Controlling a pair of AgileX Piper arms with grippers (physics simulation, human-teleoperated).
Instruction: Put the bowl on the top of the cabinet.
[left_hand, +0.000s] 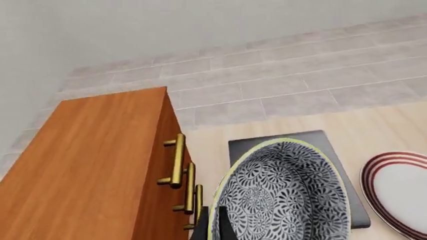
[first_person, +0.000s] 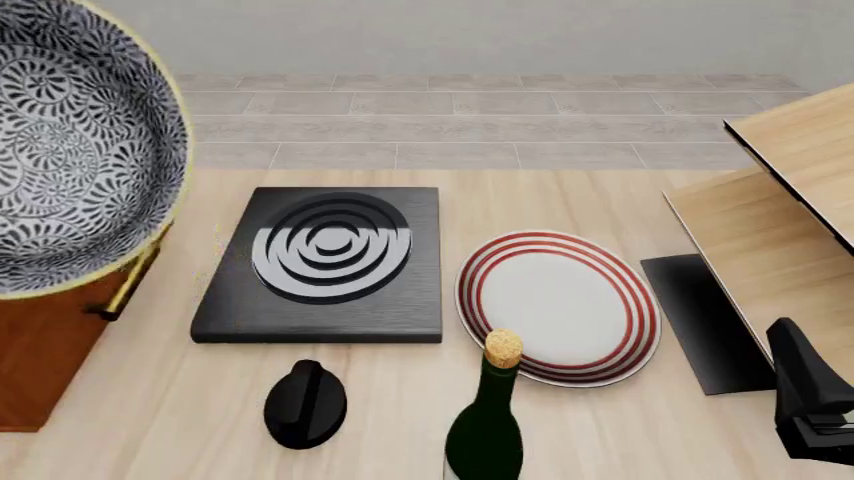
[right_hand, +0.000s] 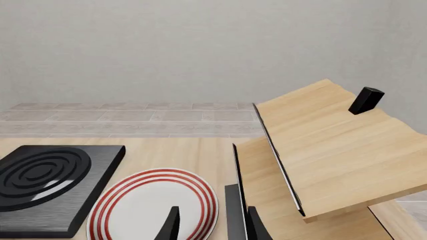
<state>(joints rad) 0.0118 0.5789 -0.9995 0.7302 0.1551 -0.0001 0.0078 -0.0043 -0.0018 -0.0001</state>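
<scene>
The speckled grey-blue bowl (first_person: 67, 140) with a pale rim hangs high at the front view's upper left, tilted, close to the camera. My left gripper (left_hand: 217, 226) is shut on its rim; one dark finger (left_hand: 225, 227) shows inside the bowl (left_hand: 283, 195). In the front view the gripper is hidden behind the bowl. The reddish-brown cabinet (left_hand: 87, 165) with brass handles (left_hand: 177, 160) stands beside and below the bowl; its top is bare. The front view shows the cabinet (first_person: 40, 350) at the lower left. My right gripper (right_hand: 213, 227) is open and empty, low at the right (first_person: 811, 405).
A black stove plate (first_person: 327, 260) lies mid-table, and a white plate with red rings (first_person: 558, 305) lies to its right. A dark bottle with a cork (first_person: 483, 425) and a black knob-shaped object (first_person: 304, 400) stand near the front. A pale wood panel structure (first_person: 787, 200) is at the right.
</scene>
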